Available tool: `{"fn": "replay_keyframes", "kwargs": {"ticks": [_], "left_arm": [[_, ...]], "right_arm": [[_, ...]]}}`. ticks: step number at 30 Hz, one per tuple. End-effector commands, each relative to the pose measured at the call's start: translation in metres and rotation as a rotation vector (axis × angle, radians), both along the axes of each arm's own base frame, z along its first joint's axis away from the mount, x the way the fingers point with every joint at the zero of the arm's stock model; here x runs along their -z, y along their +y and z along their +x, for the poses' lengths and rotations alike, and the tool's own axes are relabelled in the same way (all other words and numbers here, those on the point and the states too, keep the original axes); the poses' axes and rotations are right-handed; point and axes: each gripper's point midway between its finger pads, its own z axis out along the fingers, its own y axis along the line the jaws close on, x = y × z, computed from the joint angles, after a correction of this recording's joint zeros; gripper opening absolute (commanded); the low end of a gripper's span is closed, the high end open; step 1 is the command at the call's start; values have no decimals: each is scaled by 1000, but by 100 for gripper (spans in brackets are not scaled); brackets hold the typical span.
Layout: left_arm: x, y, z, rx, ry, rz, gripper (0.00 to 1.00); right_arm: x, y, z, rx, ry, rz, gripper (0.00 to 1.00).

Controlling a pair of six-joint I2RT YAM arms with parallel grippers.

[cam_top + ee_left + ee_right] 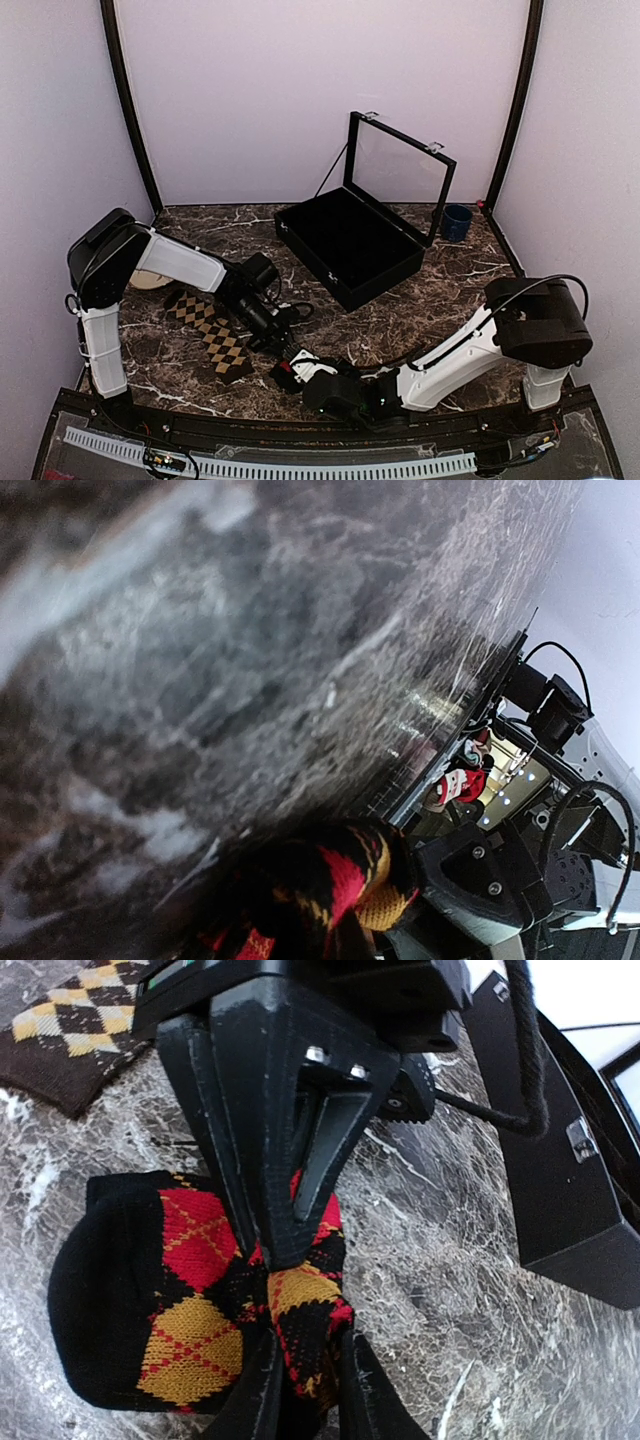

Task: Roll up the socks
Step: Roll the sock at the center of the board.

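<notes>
Marble table (420, 300): red-and-orange sock (190, 1300), bunched, pinched in left gripper (290, 1250); right gripper (312, 1395) straddles it, hold cannot be told; tan sock (215, 330) flat

the red and orange sock (190, 1290), caught between the left fingers (250, 1140), is knitted cloth, matt and a little fuzzy, with a fine rib in the weave. the tan sock (70, 1020), beyond those fingers, is the same soft matt knit. the left fingers and the right fingers (372, 1400) are black matt plastic with faint layer lines. the screws (318, 1055) above the left fingertips are shiny metal. the table (450, 1290) under the fingers looks like dark polished marble, glossy, with white veins. the box (560, 1180) beside them has smooth black walls and a small metal clasp (580, 1138).
</notes>
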Motion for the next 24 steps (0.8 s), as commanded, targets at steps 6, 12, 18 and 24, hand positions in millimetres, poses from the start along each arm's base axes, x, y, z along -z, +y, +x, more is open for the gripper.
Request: {"fn": "replay_keyframes", "kwargs": {"ticks": [6, 12, 18, 24], "left_arm": [[33, 24, 9, -11, -159, 135, 0], [27, 13, 18, -40, -217, 51, 0], [22, 6, 27, -61, -275, -10, 0], [24, 4, 31, -68, -313, -42, 0]], "right_arm": [[-18, -4, 2, 17, 88, 78, 27], [-21, -17, 0, 34, 138, 94, 32], [-28, -29, -4, 57, 198, 140, 36], [-36, -36, -9, 66, 258, 195, 39]]}}
